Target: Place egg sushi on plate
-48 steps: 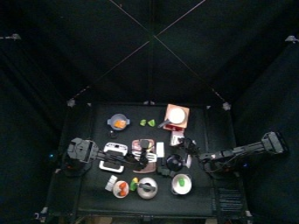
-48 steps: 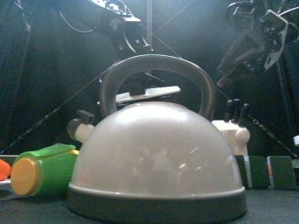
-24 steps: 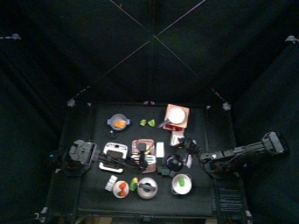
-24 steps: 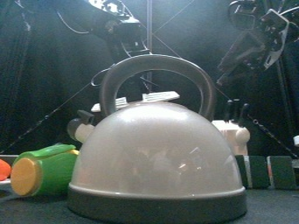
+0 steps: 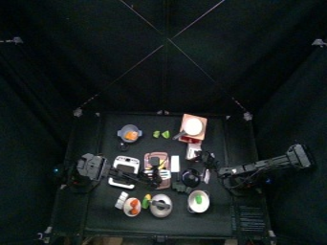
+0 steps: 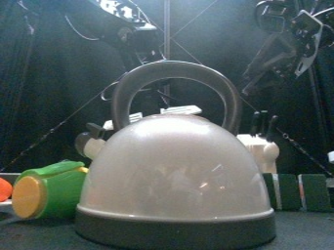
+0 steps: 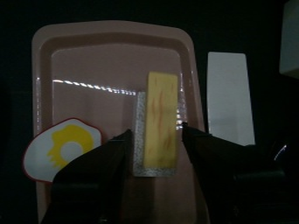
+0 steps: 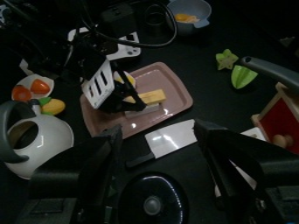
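Egg sushi (image 7: 162, 119), a small yellow block with a grey band around it, is between the left fingers (image 7: 160, 140), which are open around its lower end. It rests on a pink tray-like plate (image 7: 70, 79). A fried-egg piece (image 7: 61, 150) lies at the plate's edge, and a cleaver lies just beside the plate on the table. The right wrist view shows the same scene from further off: the left gripper (image 8: 117, 87) is open around the sushi (image 8: 125, 88) on the pink plate (image 8: 163, 96). Beyond are green lime-like pieces (image 8: 239, 74), a bowl holding something orange (image 8: 187, 15), and a kettle (image 8: 30, 140) at the near side. The right fingers (image 8: 158, 175) stand spread apart, holding nothing, well apart from the plate. From overhead, the plate (image 5: 161, 165) sits at the table's centre; the left arm (image 5: 87, 169) comes in from 9 o'clock and the right arm (image 5: 262, 170) rests at 3 o'clock. At table height, the large pale kettle (image 6: 177, 171) fills the middle, with a green and yellow toy vegetable lying at 8 o'clock.
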### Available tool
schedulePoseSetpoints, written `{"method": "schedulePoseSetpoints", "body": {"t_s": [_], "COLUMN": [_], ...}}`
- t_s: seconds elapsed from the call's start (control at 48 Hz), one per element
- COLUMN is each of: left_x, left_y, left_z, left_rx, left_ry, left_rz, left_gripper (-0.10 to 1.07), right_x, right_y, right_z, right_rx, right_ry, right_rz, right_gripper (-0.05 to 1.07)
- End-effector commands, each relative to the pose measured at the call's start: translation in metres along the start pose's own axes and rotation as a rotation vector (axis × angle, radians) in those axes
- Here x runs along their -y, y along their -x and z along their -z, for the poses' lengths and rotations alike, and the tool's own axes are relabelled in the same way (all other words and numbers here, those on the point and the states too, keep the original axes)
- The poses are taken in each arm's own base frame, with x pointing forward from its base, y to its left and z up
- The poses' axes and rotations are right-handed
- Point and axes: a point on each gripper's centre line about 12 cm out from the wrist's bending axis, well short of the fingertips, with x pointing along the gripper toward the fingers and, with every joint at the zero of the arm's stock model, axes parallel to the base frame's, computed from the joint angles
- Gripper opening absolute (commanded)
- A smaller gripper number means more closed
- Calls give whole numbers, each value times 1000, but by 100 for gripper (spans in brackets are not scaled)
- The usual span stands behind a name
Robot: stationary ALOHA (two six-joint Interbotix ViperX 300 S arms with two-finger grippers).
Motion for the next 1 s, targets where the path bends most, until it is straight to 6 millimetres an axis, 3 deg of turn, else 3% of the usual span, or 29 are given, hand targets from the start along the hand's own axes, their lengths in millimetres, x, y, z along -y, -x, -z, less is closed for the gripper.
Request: {"method": "schedulePoseSetpoints", "body": {"t_s": [0.0, 0.208, 0.979], "left_x": [7, 8, 4], "left_y": [10, 11, 21], "left_z": [-9, -11, -26], "left_rx": [4, 6, 46], "left_ry": [20, 19, -10], "left_rz": [32, 39, 65], "left_gripper": [88, 93, 93], "right_x": [-2, -2, -2], "right_y": [2, 2, 2], "right_z": [-7, -7, -7], "right_rx": [19, 19, 22], "right_ry": [0, 2, 9], "right_rz": [-10, -11, -9], "right_gripper": [96, 97, 96]}}
